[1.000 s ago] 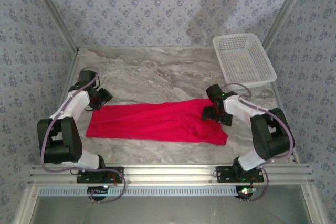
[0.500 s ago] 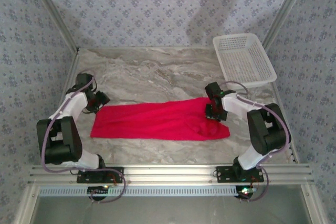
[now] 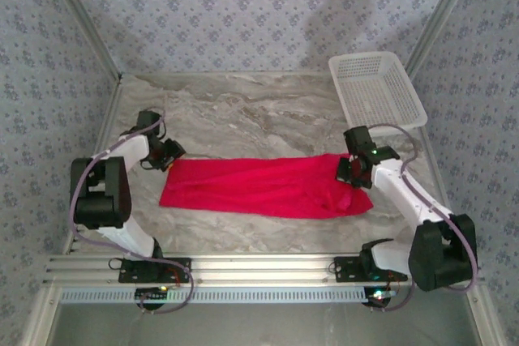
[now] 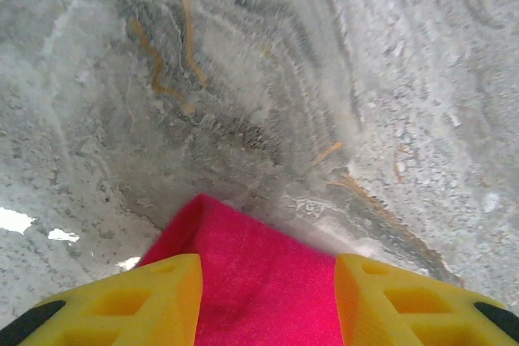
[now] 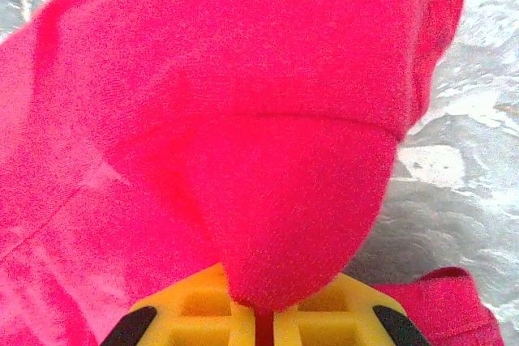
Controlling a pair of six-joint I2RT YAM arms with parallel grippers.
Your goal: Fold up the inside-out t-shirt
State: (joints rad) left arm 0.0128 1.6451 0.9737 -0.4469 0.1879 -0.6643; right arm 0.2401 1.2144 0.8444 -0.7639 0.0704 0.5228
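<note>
**Desk:** Where is the shirt now, and what have you got hold of?

**Me:** The shirt (image 3: 268, 188) lies as a long red band across the middle of the table (image 3: 243, 111), well apart from the basket (image 3: 377, 91) in the far right corner. My left gripper (image 3: 166, 155) is at its left corner. On that wrist camera the two fingers stand partly apart with cloth filling the gap wall to wall, but they haven't closed on it. My right gripper (image 3: 350, 169) is at the right end with its fingers pressed together, and a fold of red is pinched in the seam and draped over them.

**Desk:** Why one at each end?

**Me:** I judge it's to pull the band straight and flat before any fold. Once both ends are held I can tension it and drag it where I want.

**Desk:** What has changed in the last second?

**Me:** A second ago the right fingers were spread over that end, and now they have clamped. The whole shirt has slid to the right, so its left edge sits further in from the table's side. Both arms swung right with it.
</note>
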